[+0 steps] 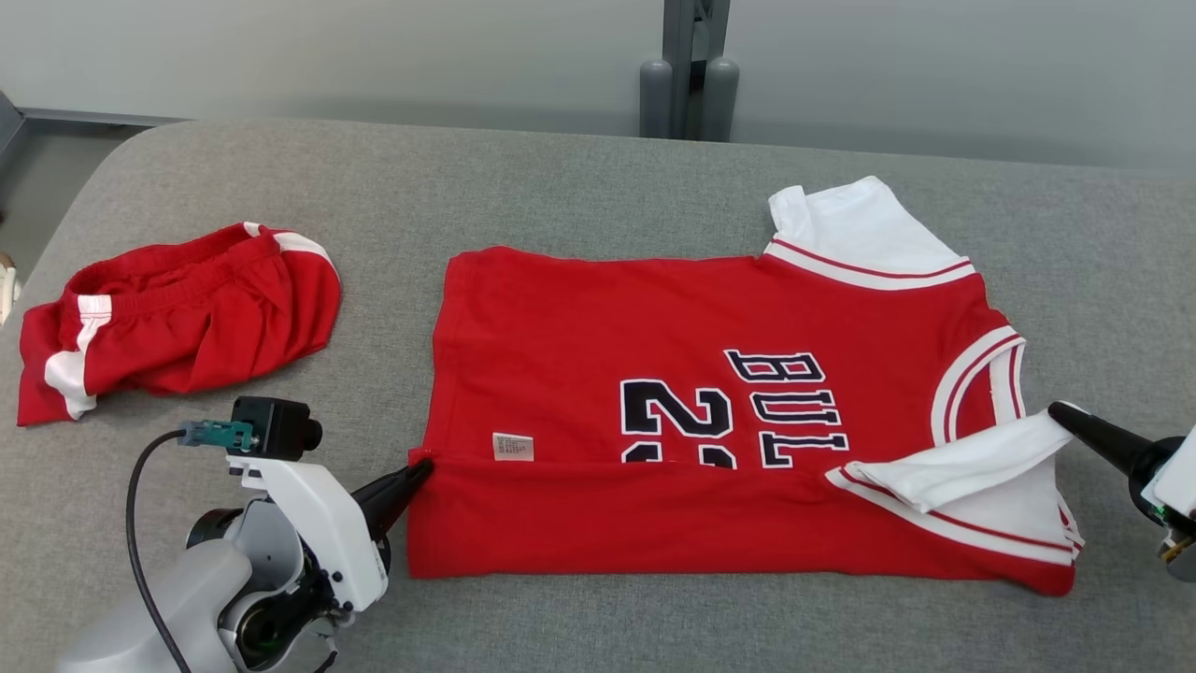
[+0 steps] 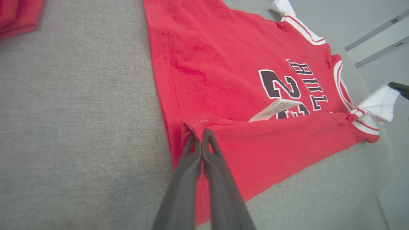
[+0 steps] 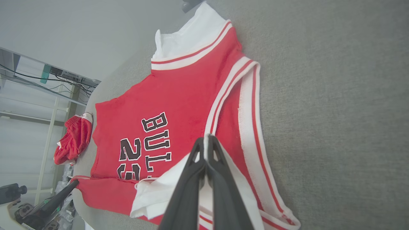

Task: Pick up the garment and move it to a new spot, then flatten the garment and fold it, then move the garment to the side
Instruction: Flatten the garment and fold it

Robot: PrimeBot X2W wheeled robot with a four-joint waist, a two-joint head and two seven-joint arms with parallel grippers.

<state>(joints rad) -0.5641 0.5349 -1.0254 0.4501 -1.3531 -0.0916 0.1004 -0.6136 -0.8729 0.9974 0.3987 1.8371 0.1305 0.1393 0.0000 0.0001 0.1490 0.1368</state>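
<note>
Red Bulls jersey (image 1: 710, 411) lies flat on the grey table (image 1: 561, 178), stretched between the two sets of jaws, with its near edge folded over onto the number. Left jaws are clamped tight on the folded hem corner, right jaws pinched on the white sleeve (image 1: 976, 456). Red shorts (image 1: 187, 318) sit crumpled beyond the left jaws, well apart.
</note>
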